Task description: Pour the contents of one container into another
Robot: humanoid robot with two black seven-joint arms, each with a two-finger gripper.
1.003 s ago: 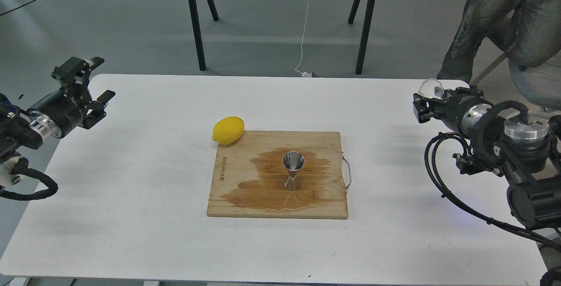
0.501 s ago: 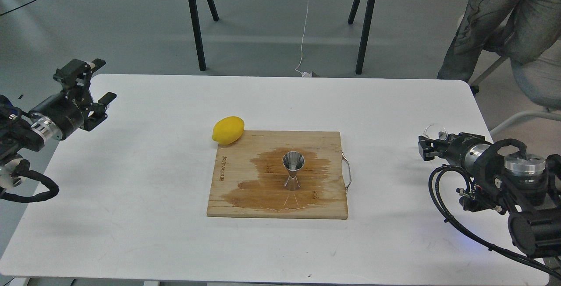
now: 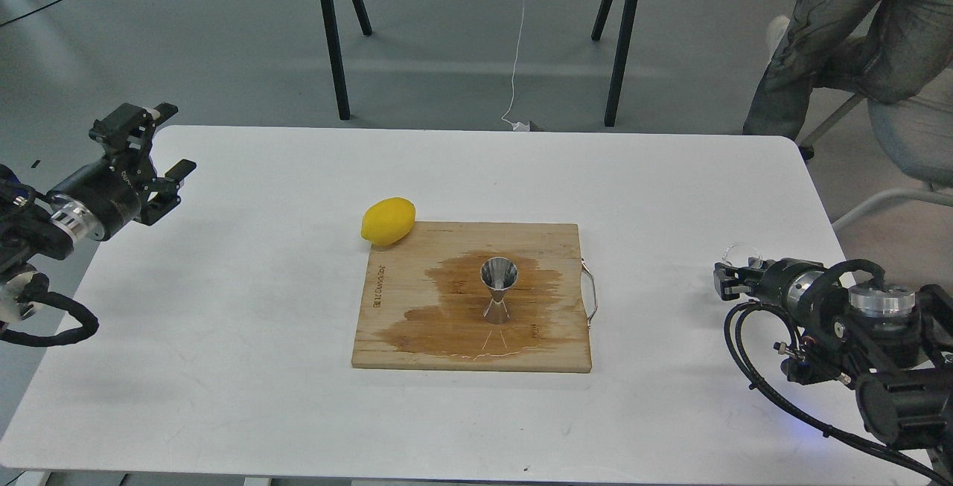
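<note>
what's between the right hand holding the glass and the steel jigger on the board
In the head view, between the right hand with the glass beaker and the jigger lie bare white table, then the cutting board's metal handle and wet wood.

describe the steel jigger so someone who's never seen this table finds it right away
Start at the white table, then find the wooden cutting board near its middle. The jigger stands upright on the board, right of centre, inside a dark wet stain. It is the only shiny metal hourglass shape there; the yellow lemon sits at the board's far left corner.
</note>
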